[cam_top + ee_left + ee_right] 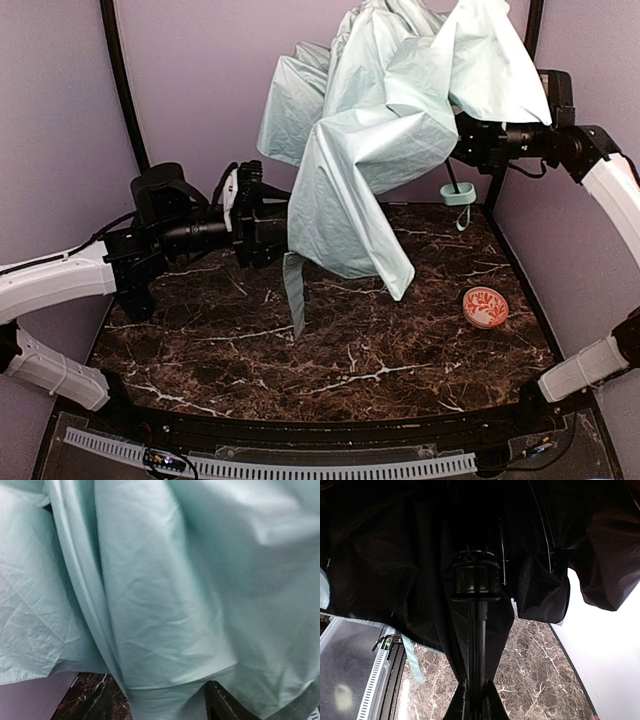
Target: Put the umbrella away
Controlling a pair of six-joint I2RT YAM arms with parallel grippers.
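Umbrella point(380, 130): half-collapsed, mint cloth hanging loose, held in the air above the table point(350, 350). Right claw point(475, 700) clamped on the black shaft point(476, 645), apparently as an anchor. Left claw point(157, 705) spread wide around a fold of cloth, seemingly to gather it for closing.

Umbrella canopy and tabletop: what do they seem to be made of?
Canopy: thin mint fabric, likely synthetic; it creases finely with soft sheen. Tabletop: dark marble look, white veins, glossy; real stone or laminate, cannot tell.
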